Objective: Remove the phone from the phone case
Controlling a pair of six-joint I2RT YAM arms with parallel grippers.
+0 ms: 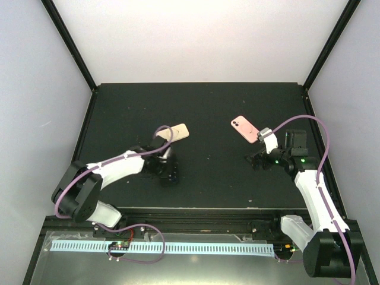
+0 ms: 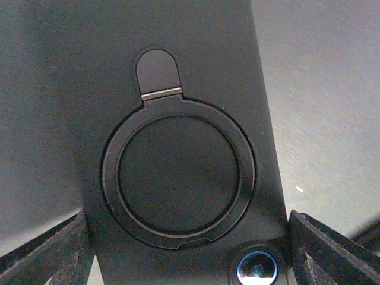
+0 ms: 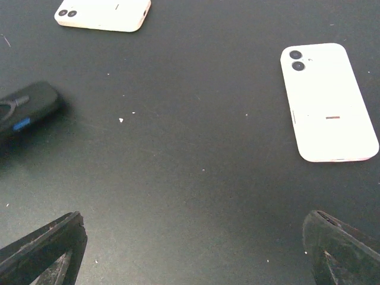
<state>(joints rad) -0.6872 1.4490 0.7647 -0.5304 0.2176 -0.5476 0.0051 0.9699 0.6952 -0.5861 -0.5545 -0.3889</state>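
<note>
A black phone case [image 2: 178, 172] with a round ring stand fills the left wrist view; a camera lens [image 2: 256, 268] shows through it at the bottom. My left gripper [image 2: 189, 225] has one finger against each long side of the case and is shut on it, low over the mat [image 1: 161, 165]. The case also shows in the right wrist view [image 3: 27, 107], at the left edge. My right gripper [image 3: 193, 225] is open and empty above bare mat [image 1: 259, 159].
A cream phone [image 1: 178, 132] lies back up just beyond the left gripper, and it also shows in the right wrist view [image 3: 104, 13]. A pink phone [image 1: 244, 129] lies beyond the right gripper, pale in the right wrist view [image 3: 326, 101]. The black mat [image 1: 208, 107] is flat.
</note>
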